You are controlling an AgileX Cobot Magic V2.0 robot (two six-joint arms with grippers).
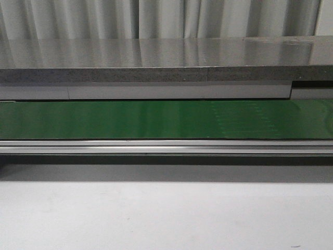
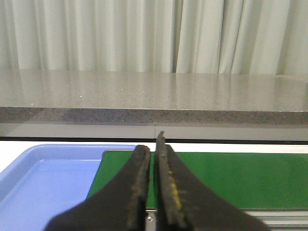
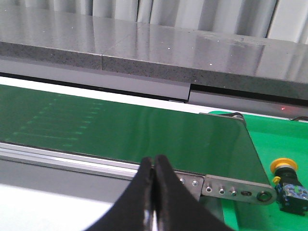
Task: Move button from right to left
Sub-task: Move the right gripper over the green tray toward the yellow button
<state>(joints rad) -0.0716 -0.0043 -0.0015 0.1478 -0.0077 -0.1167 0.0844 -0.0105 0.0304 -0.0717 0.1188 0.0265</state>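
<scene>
Button [image 3: 284, 166], yellow-capped, lies untouched on a bright green surface past the conveyor belt's [image 3: 120, 130] right end, both grippers [image 2: 154, 144] [image 3: 153, 161] closed and empty, so the right one likely must open and reach it first.

Looking forward over my table, I see a green conveyor belt [image 1: 156, 119] running straight across from nine o'clock to three o'clock through the middle of the view. Along its near edge lies a silver aluminium rail [image 1: 166, 147], with a dark shadowed gap just under it. Toward six o'clock spreads the pale white tabletop [image 1: 166, 213]. Beyond the belt, toward twelve o'clock, stands a grey speckled stone counter [image 1: 156, 57] with a glossy top and a light panel beneath its lip. Behind it hang pale pleated curtains [image 1: 166, 18].
</scene>
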